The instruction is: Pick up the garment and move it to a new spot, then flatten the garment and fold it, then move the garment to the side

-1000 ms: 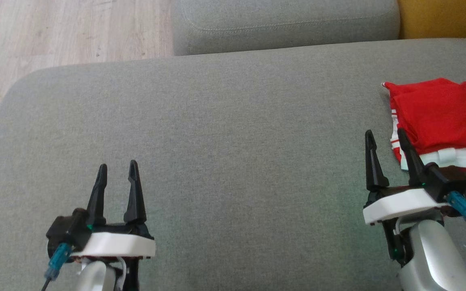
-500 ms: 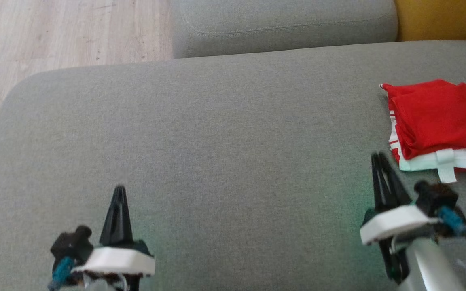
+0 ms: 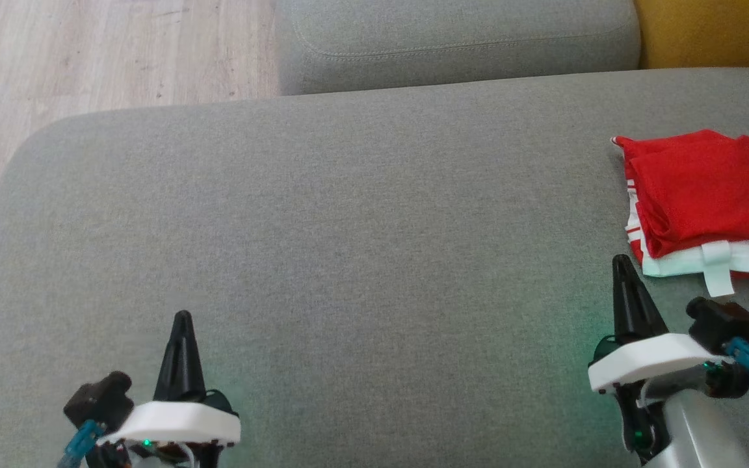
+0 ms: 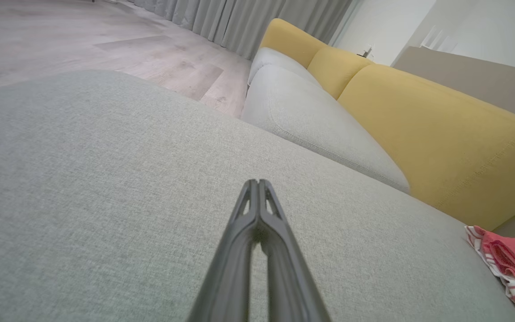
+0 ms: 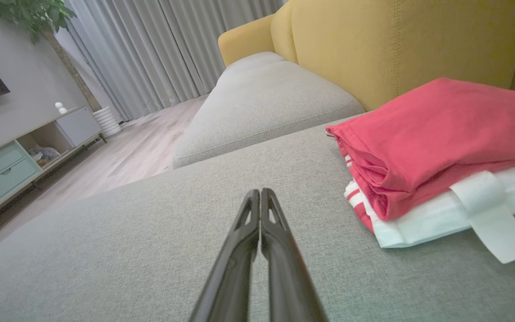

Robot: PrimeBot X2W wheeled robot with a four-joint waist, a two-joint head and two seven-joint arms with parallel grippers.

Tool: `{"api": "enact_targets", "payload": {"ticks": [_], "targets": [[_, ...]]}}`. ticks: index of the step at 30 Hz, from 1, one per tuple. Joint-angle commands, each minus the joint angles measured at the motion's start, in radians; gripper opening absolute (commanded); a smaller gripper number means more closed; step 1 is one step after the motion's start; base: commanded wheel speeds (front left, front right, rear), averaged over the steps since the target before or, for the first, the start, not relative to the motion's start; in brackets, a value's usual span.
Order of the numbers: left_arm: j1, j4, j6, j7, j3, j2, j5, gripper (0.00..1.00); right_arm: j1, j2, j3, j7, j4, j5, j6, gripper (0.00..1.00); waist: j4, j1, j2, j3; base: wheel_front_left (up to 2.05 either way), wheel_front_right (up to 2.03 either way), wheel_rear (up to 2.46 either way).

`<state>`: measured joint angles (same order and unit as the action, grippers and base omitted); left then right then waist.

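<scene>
A: State of left gripper?
B: Fingers pressed together, nothing between them. Low over the near left part of the seat cushion, tips pointing at its far edge.
A: And right gripper?
B: Same, fingers together, empty, over the seat cushion's near right part, leaning slightly left. Pale forearm behind it.

Broad grey sofa cushion up front, mustard backrest behind it; pale wood floor runs to grey curtains (drawn right across), a low cabinet and potted plant by the wall.
</scene>
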<state>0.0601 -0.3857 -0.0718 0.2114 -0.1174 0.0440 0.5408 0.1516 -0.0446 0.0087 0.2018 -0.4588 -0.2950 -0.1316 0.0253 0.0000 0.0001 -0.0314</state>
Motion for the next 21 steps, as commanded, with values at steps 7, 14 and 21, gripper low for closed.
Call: {"api": "enact_targets", "payload": {"ticks": [7, 14, 21], "targets": [[0.044, 0.04, -0.009, -0.021, 0.033, 0.001, 0.078, 0.0, 0.032, -0.002, -0.012, -0.02, 0.052, -0.099, 0.0, 0.0, -0.002, 0.0, -0.0001, 0.002, 0.0, 0.0, 0.0], [0.044, 0.047, -0.013, -0.041, 0.047, 0.002, 0.146, 0.0, 0.027, -0.002, -0.019, -0.04, 0.064, -0.182, 0.0, 0.0, -0.003, 0.0, -0.0001, 0.004, 0.0, 0.0, 0.0], [0.044, 0.054, -0.016, -0.062, 0.06, 0.002, 0.214, 0.0, 0.022, -0.002, -0.026, -0.06, 0.075, -0.265, 0.0, 0.0, -0.005, 0.0, -0.0001, 0.005, 0.0, 0.0, 0.0]]}}
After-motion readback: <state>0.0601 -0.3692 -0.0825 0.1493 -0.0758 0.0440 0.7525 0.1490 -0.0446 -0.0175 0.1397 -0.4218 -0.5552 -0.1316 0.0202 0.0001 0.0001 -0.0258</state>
